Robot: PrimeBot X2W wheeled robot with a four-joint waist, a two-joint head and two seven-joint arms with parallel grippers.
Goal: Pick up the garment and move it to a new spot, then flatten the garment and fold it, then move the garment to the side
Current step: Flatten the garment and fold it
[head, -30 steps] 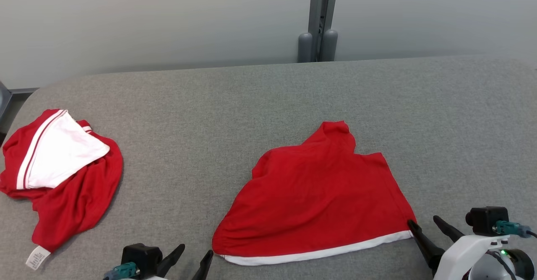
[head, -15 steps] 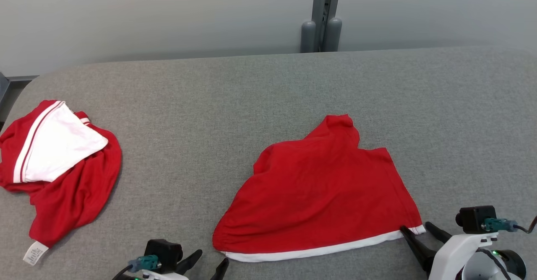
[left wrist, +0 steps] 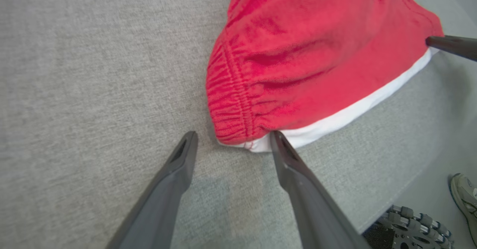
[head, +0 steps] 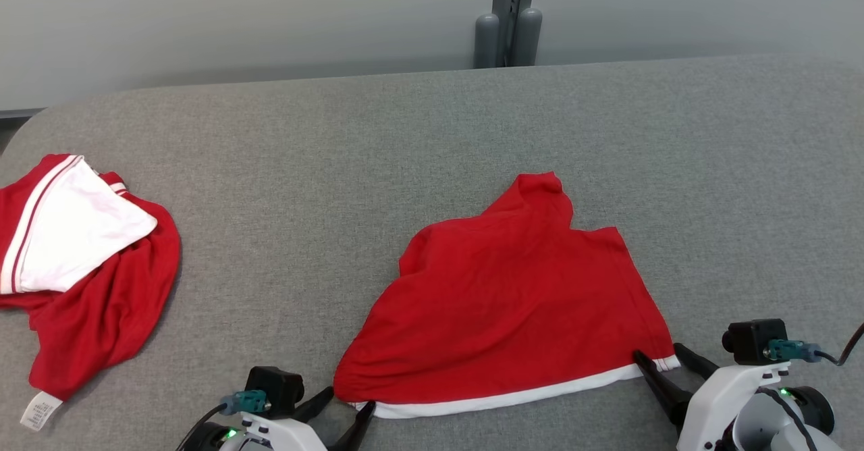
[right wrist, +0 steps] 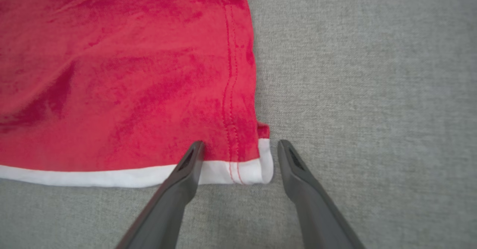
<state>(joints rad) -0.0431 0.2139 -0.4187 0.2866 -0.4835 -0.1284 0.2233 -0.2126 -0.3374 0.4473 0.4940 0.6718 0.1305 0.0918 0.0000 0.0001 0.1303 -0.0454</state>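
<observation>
Red knit garment (head: 513, 302) with a white hem band lies by the near edge of the grey fabric surface (head: 405, 154), its hem corners between the wide-open left gripper (head: 350, 398) and right gripper (head: 657, 351), which should pinch both layers and lift evenly.

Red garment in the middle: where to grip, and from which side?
Grip the red garment by the two near corners of its white-banded edge, coming in low from the robot's side. That edge lies flat along the near side with both corners exposed on the gray surface. The open left gripper and right gripper each straddle one corner.
</observation>
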